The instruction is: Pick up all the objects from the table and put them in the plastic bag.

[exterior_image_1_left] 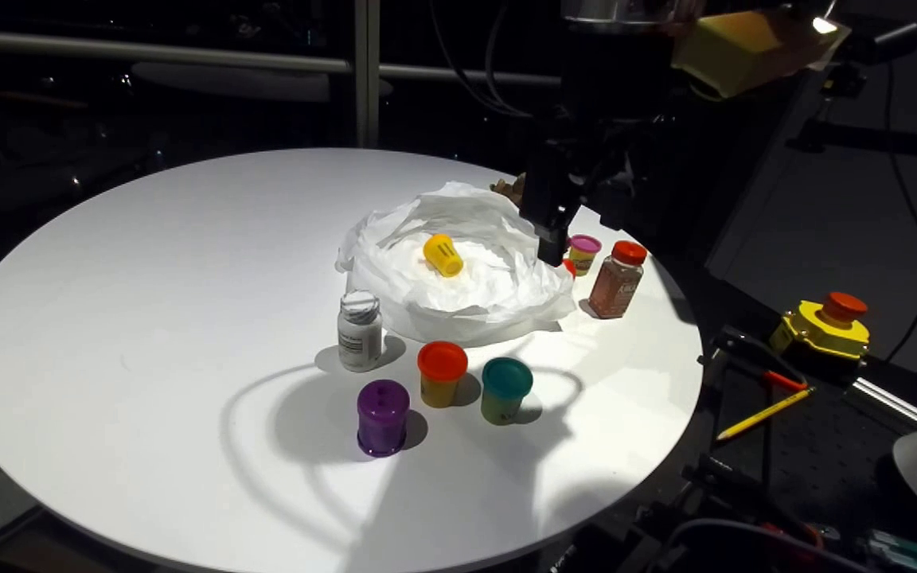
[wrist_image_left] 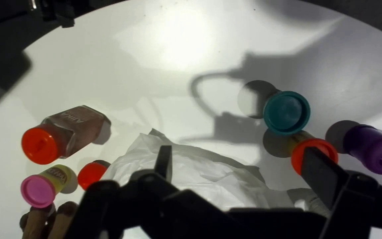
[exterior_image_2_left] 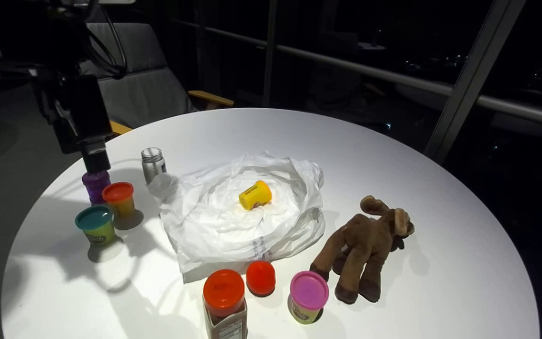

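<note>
My gripper (wrist_image_left: 239, 149) hangs above the table (exterior_image_1_left: 148, 318) with fingers spread wide, holding nothing; in the wrist view the bag and tabletop show between and below them. The white plastic bag (exterior_image_1_left: 458, 318) lies with its mouth up, a yellow cup (exterior_image_2_left: 255, 195) on its side inside. Purple (exterior_image_1_left: 383, 422), orange (exterior_image_1_left: 440, 382) and teal (exterior_image_1_left: 505, 394) cups stand grouped beside it, near a clear bottle (exterior_image_1_left: 360, 334). Around the bag's opposite side are a red-capped brown bottle (wrist_image_left: 75, 127), a red round piece (exterior_image_2_left: 260, 278), a pink-lidded cup (exterior_image_2_left: 307, 301) and a brown furry toy (exterior_image_2_left: 367, 240).
Off the table's edge, a yellow-and-red device (exterior_image_1_left: 823, 328) sits on a dark surface with a pencil (exterior_image_1_left: 765, 414). A grey chair (exterior_image_2_left: 139, 80) stands behind the table. Dark window frames (exterior_image_2_left: 464, 84) run along the far side.
</note>
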